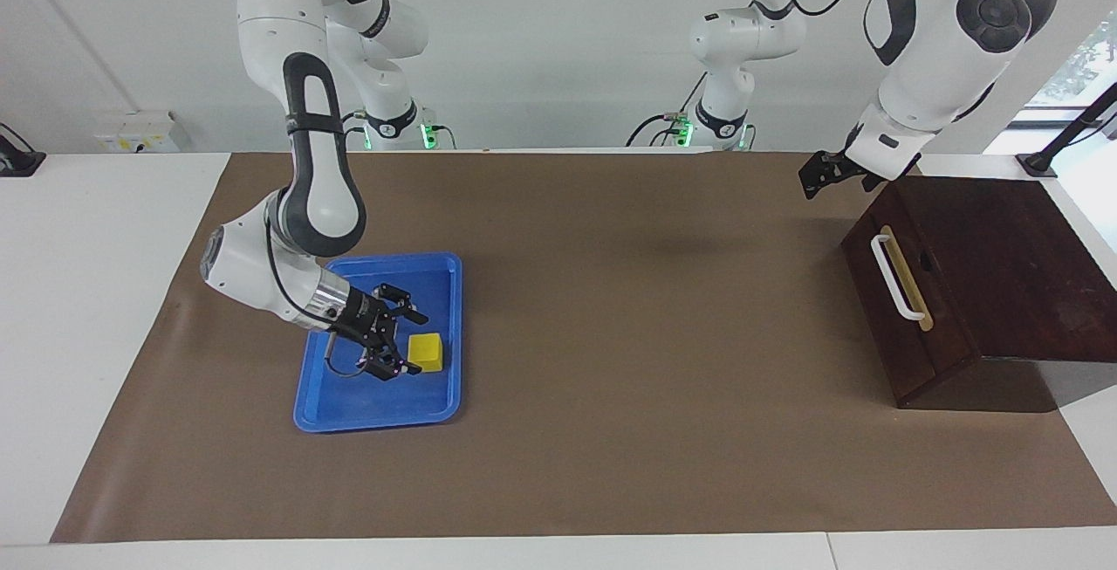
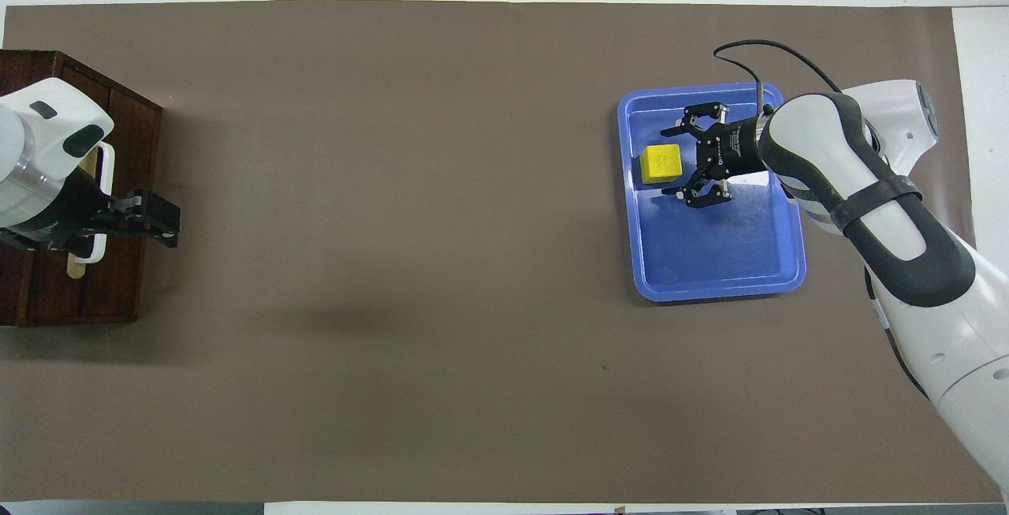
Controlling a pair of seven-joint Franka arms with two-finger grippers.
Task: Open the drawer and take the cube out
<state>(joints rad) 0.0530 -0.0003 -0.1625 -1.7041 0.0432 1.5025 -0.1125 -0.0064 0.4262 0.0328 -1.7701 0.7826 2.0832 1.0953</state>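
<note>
The yellow cube (image 1: pixel 426 353) lies in the blue tray (image 1: pixel 349 408) toward the right arm's end of the table; it also shows in the overhead view (image 2: pixel 660 163). My right gripper (image 1: pixel 412 345) is open, low in the tray, with a finger on either side of the cube and not closed on it; it also shows in the overhead view (image 2: pixel 668 164). The drawer (image 1: pixel 899 308) is shut in its dark wooden box (image 1: pixel 1003 264) at the left arm's end, white handle (image 1: pixel 897 278) showing. My left gripper (image 1: pixel 820 175) hangs over the mat in front of the drawer (image 2: pixel 126 184), touching nothing.
A brown mat (image 1: pixel 611 308) covers the table between the tray and the box. The blue tray (image 2: pixel 709 263) holds only the cube. White table margins run around the mat. The right arm's forearm leans over the tray's outer side.
</note>
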